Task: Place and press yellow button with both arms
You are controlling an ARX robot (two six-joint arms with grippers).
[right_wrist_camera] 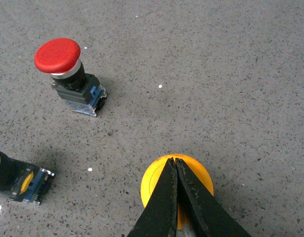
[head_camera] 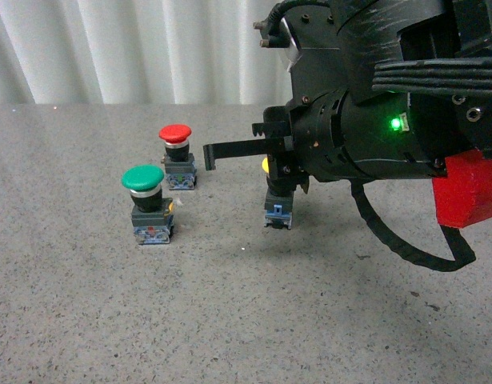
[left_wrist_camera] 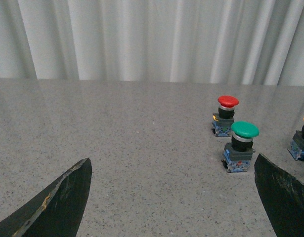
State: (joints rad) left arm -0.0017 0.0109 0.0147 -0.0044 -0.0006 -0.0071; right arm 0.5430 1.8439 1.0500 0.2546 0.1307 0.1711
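Right claw with tips pressed together over the cap of the yellow button, upright on the grey speckled desk to the right of the two other buttons (base alone clearly visible below the arm in the front view). Red button farther back, green button nearer, both upright, well apart from the yellow one. Left claw spread wide above bare desk, holding nothing.
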